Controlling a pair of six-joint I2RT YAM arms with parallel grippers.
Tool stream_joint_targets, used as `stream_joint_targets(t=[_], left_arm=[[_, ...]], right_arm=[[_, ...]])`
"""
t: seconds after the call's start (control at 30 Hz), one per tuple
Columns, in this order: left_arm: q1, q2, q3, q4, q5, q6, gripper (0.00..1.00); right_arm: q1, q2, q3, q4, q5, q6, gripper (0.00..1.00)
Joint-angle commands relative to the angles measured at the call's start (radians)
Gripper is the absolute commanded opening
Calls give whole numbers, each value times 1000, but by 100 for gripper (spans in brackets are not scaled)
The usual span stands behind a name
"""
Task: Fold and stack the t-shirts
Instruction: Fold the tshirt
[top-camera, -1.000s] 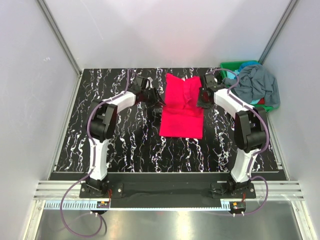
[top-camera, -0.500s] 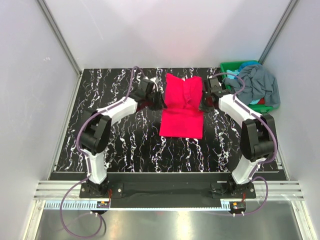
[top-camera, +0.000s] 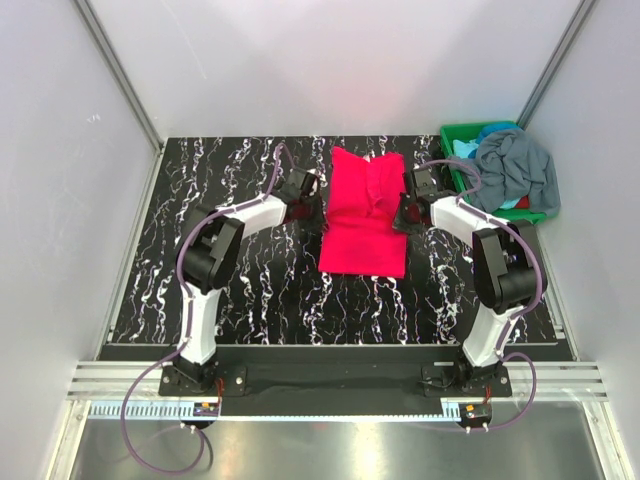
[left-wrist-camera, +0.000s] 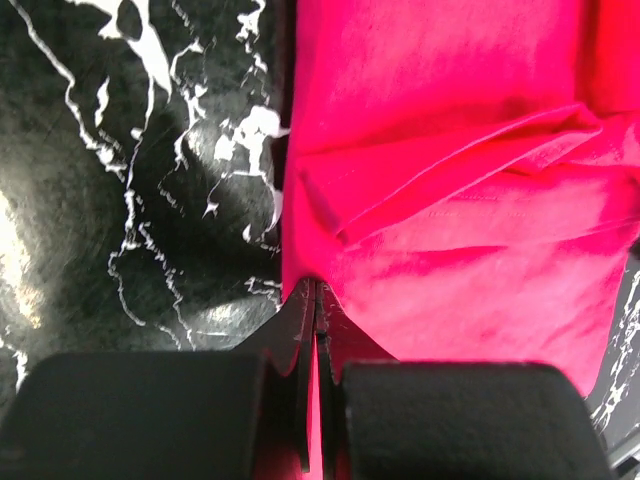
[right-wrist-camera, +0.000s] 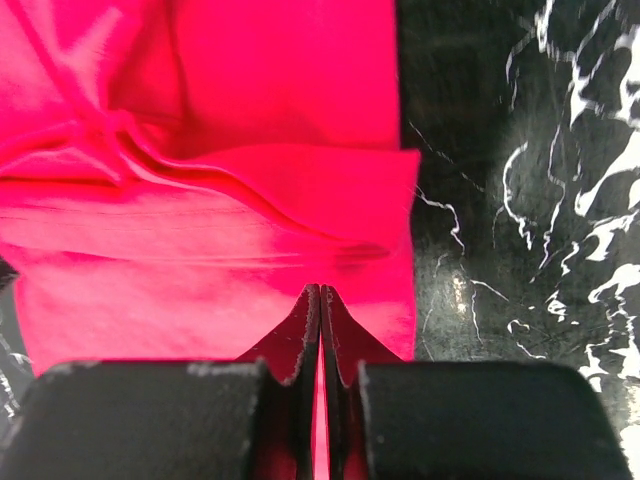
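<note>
Left tool (left-wrist-camera: 316, 300), right tool (right-wrist-camera: 320, 300): tight on magenta t-shirt (top-camera: 365, 215) (opposite edges).

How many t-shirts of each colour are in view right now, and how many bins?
Green bin: 1
Magenta t-shirt, on the table: 1
Grey-blue t-shirt, heaped on the green bin: 1
Light teal-blue t-shirt, mostly hidden in the green bin: 1
Blue t-shirt, mostly hidden in the green bin: 1
Red t-shirt, mostly hidden in the green bin: 1
Total: 6

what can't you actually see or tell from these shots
- Top view: what else is in the green bin. The grey-blue t-shirt heaped over it hides all but scraps of teal, blue and red cloth.
- Left wrist view: how many layers of the magenta t-shirt the left gripper pinches. Its own fingers cover the edge.
- Right wrist view: the same for the right gripper.
</note>
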Motion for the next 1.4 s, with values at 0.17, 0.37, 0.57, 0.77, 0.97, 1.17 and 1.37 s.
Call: stream_joint_targets(t=[0.17, 0.37, 0.57, 0.77, 0.97, 1.17, 1.37], left_arm=[[3, -3, 70, 15, -31, 11, 0], [3, 21, 125, 13, -34, 14, 0], [13, 67, 190, 13, -41, 27, 0], [47, 89, 259, 0, -34, 36, 1], [75, 126, 320, -3, 5, 45, 3], [76, 145, 357, -2, 21, 31, 3], [76, 113, 330, -22, -8, 44, 3]], right_arm=[[-4, -21, -54, 101, 24, 34, 5], [-3, 2, -38, 106, 49, 42, 5], [-3, -1, -13, 106, 70, 34, 5], [-3, -1, -28, 118, 56, 42, 6], [4, -29, -70, 177, -3, 76, 6], [14, -35, -93, 216, 15, 89, 7], [30, -66, -120, 219, 7, 106, 6]])
